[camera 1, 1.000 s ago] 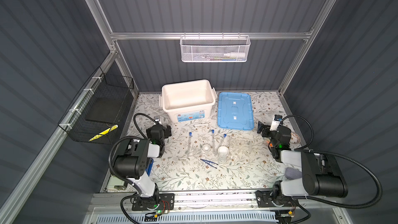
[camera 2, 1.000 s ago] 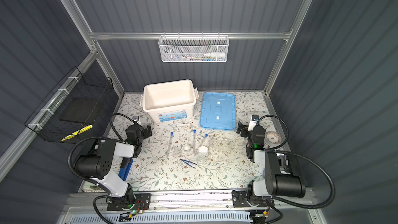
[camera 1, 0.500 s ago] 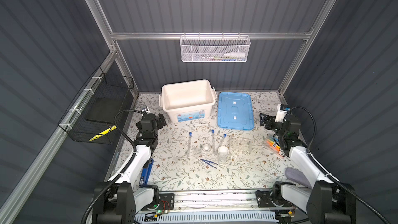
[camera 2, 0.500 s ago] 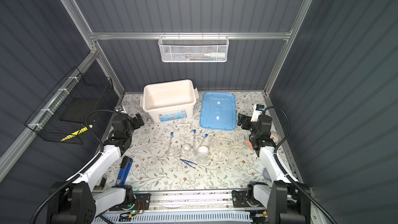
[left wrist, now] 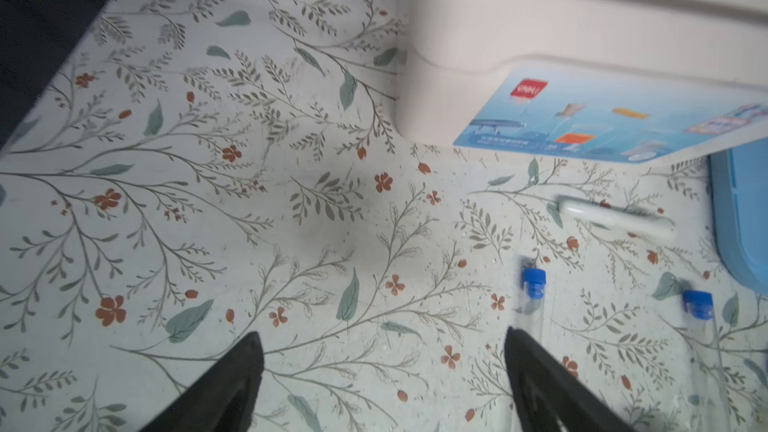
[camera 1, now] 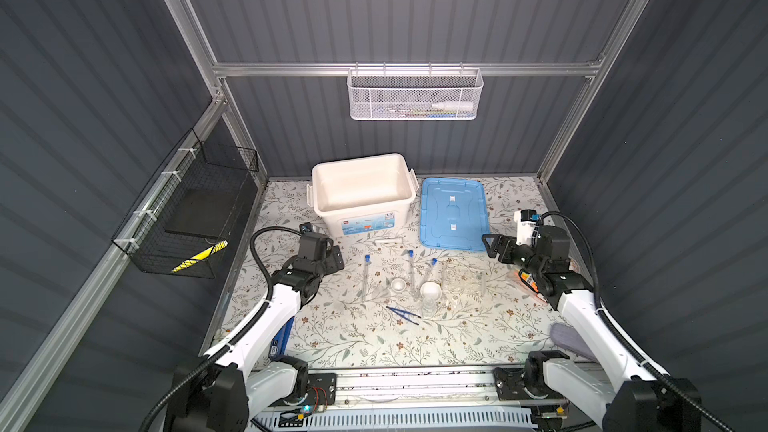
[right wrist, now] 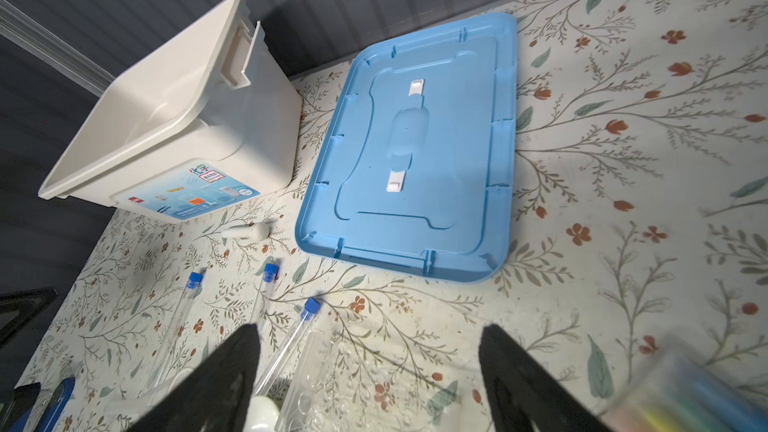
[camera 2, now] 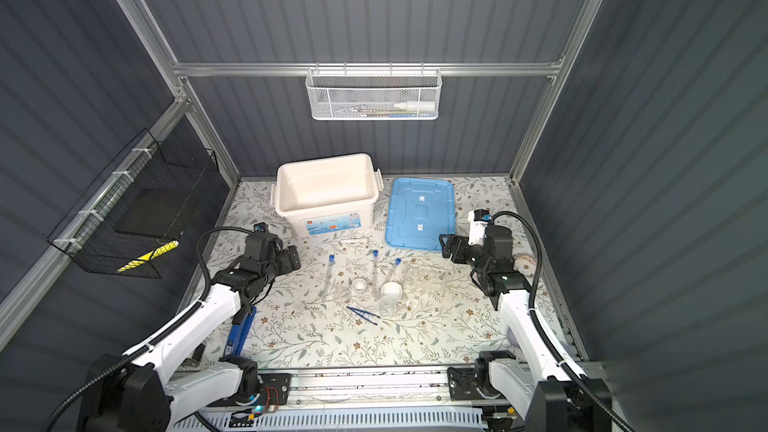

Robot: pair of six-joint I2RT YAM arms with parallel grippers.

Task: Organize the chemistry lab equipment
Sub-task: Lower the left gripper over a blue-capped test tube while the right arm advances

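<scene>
The floral-clothed table (camera 1: 498, 326) carries the open white bin (camera 1: 332, 209) at the far middle, with its blue lid (camera 1: 453, 214) lying flat just to its right. The left gripper (left wrist: 382, 338) hangs over the cloth to the near left of the bin. Its jaws are spread wide with only bare cloth between them, and the fingertips are well above the table, to the left of the leftmost tube (left wrist: 534, 305). The right gripper (right wrist: 370, 330) sits off the lid's near right corner, jaws likewise spread wide and gripping nothing, with patterned cloth showing between them. The clear rack (camera 1: 461, 280) stands to the right of centre, near the right gripper. To its left three blue-capped test tubes (camera 1: 412, 276) lie on the cloth, caps pointing far. A larger white dish (camera 1: 431, 290) rests at the near ends of the middle and right tubes, and a smaller white dish (camera 1: 399, 284) sits between the left and middle tubes. The small clear flask (camera 1: 428, 309) is just near of the larger dish. The white rod (camera 1: 388, 241) lies in front of the bin, and the blue tweezers (camera 1: 403, 312) lie nearest, left of the flask.
</scene>
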